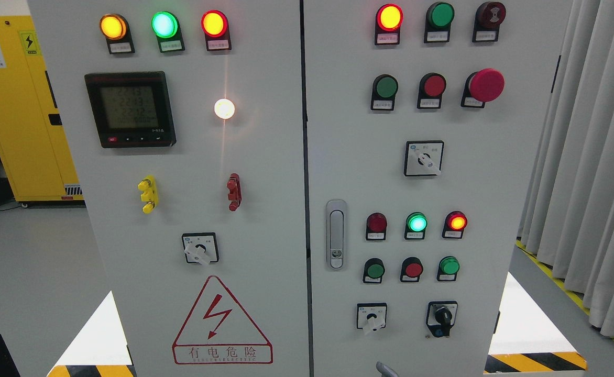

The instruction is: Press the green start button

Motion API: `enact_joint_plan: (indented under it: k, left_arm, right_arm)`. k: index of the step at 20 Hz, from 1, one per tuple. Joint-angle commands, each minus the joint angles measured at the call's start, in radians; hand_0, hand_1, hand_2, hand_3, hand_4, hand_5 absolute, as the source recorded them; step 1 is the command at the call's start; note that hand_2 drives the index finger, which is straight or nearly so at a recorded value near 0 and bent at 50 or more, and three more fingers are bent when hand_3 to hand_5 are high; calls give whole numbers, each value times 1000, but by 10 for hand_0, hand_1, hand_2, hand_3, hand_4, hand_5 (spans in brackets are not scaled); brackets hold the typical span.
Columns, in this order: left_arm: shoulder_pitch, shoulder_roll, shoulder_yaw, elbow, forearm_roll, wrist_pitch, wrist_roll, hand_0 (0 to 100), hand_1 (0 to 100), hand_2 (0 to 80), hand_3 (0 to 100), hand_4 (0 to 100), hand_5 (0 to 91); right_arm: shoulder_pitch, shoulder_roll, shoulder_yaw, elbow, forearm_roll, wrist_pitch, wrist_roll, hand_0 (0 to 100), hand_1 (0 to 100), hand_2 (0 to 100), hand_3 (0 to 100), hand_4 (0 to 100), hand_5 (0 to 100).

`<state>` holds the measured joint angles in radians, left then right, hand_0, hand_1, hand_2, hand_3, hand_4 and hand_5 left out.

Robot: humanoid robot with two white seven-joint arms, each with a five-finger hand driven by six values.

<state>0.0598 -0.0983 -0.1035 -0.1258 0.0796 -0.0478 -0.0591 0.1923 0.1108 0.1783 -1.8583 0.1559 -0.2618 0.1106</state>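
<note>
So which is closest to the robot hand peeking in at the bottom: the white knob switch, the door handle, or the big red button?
Counting from the hand tip at the bottom edge:
1. White knob switch, just above it.
2. Door handle, higher up, a bit left.
3. Big red button, far up on the right.

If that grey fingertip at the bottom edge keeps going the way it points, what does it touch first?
Probably the white selector switch just above the hand, though only its tip shows and depth is unclear.
</note>
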Motion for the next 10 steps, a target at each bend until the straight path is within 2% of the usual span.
enact_joint_plan:
  k: [1,9,10]
  left_arm:
    - [0,0,1,0,0,0,-1,120,556,0,0,0,0]
    - [0,0,-1,0,0,0,-1,120,556,0,0,0,0]
    - [0,0,1,0,0,0,-1,120,556,0,0,0,0]
  right_arm:
    - [-1,-2,-3,-12,1,1,-6,422,544,0,0,0,0]
    - [-2,-6,-3,-47,48,1,-28,410,546,0,0,0,0]
    - [-2,-6,-5,-47,74,1,-35,365,560,0,8,28,0]
